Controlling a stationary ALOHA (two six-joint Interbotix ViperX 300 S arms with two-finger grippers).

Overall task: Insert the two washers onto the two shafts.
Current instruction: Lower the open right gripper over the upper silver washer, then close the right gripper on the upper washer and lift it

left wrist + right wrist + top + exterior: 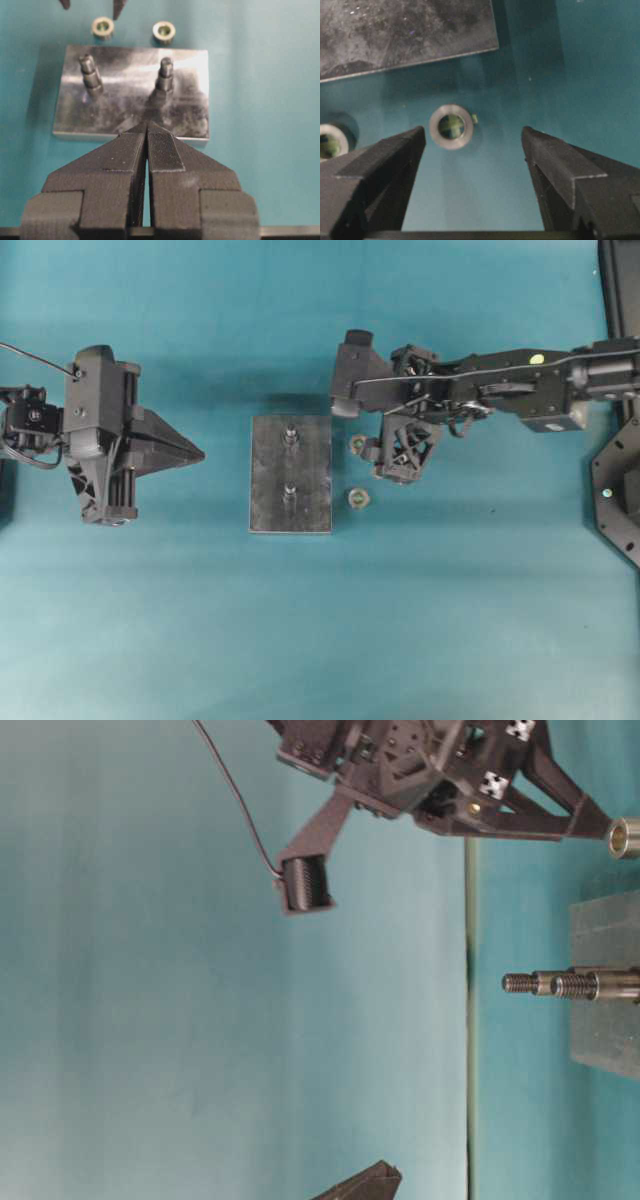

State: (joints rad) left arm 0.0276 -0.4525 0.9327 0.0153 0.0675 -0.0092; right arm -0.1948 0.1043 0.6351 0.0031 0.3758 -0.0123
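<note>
A grey metal plate [305, 510] holds two upright threaded shafts [290, 437] [289, 492]. Two metal washers lie flat on the table just right of the plate, the far washer [358, 444] and the near washer [358, 498]. My right gripper [362, 430] hangs open low over the far washer [451, 126], which lies just ahead of the jaws, closer to the left fingertip [417, 137]; nothing is held. The near washer [329, 142] sits at that view's left edge. My left gripper [200, 453] is shut and empty, left of the plate [190, 115], pointing at it.
The teal table surface stretches around the plate. Black equipment [615, 490] stands at the table's right edge. In the table-level view the shafts [520, 983] stick up from the plate, and a washer [625, 837] lies beside the right gripper's fingers [585, 820].
</note>
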